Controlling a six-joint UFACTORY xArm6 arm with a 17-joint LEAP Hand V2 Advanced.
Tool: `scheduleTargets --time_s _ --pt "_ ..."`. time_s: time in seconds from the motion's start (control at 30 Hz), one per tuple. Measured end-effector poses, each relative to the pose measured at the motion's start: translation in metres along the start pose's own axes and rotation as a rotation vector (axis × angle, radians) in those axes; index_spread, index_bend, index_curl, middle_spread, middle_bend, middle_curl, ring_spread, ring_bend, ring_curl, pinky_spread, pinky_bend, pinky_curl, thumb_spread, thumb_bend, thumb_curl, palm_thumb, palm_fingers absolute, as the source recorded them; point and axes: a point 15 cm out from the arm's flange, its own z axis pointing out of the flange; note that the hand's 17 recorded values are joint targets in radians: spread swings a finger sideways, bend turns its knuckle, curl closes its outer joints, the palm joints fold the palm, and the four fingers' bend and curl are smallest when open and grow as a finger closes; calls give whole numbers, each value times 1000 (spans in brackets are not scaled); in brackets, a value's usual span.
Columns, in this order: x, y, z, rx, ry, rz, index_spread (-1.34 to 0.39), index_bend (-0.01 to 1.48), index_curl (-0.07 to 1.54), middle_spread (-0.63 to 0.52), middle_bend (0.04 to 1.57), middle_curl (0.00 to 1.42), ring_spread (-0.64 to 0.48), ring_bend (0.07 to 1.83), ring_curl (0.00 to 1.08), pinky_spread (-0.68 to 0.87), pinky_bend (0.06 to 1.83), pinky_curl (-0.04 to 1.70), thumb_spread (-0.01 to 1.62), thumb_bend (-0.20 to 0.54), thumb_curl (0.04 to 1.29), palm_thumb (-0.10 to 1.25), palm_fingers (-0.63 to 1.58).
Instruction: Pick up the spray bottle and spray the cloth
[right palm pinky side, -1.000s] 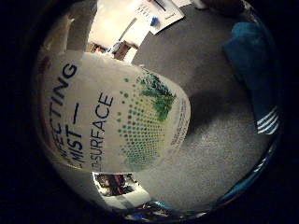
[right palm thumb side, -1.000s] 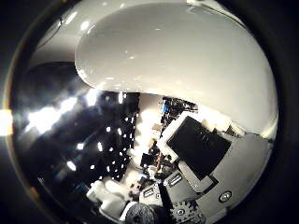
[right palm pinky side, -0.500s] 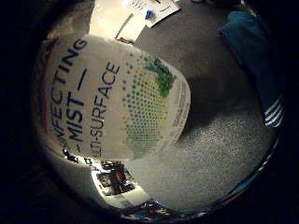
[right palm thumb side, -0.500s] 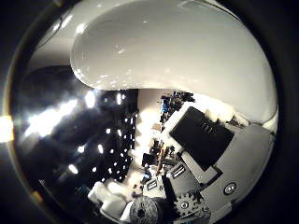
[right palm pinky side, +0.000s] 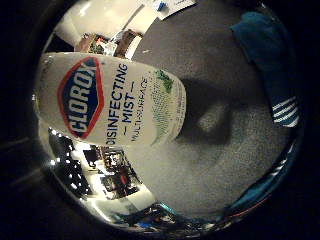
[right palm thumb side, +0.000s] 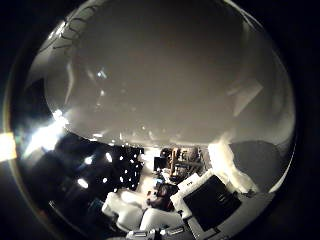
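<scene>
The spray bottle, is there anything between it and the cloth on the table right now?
Nothing visible does. The white spray bottle fills much of the view, so it is close to the palm. Between it and the blue cloth lies only bare grey tabletop with the bottle's shadow on it. The papers lie off to one side.

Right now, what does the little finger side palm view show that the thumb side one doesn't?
Only the little finger side view shows the grey tabletop, the teal cloth with white stripes lying on it, papers and the bottle's printed label. Only the thumb side view shows the hand, its white and black parts. Both show the white spray bottle filling much of the frame, close to the palm.
</scene>
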Motion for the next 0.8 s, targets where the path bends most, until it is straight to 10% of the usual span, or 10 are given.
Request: scheduleTargets --time_s 0.8 --pt "-24 20 -168 52 442 -249 -432 266 364 15 167 262 56 231 263 396 298 330 985 -28 509 825 274"
